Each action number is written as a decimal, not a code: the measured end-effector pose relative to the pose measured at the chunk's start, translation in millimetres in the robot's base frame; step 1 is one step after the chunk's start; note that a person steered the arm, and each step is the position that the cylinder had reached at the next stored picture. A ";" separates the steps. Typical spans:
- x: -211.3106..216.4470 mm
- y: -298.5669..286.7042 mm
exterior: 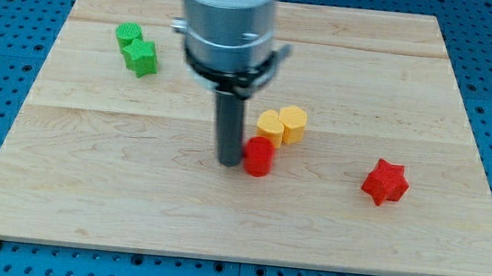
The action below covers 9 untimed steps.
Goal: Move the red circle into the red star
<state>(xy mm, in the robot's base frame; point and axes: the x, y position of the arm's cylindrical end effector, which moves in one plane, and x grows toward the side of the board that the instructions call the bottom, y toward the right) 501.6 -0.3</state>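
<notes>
Taking the red circle (259, 156) as the landmark, two green blocks are seen far off toward the view's upper left, touching each other: a green round-lobed block (129, 34) and, just below-right of it, a green star (141, 57). Both rest on the wooden table (70, 175). Immediately to the left of the red circle stands the dark rod, and my tip (229, 162) is pressed against the circle's left side — no gap can be made out between them. No jaws are carried by this arm, so nothing is gripped; only a push contact is shown. Just above the red circle, touching or nearly touching it, a yellow heart (271, 125) is seen, with a yellow hexagon (292, 123) against its right side. Well to the right of the red circle — and slightly lower — lies the red star (384, 181), clearly apart from it.
</notes>
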 end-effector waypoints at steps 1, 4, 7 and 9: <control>0.0 0.6; -5.4 85.9; -16.8 114.7; -18.0 234.2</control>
<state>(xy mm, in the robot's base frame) 483.6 233.9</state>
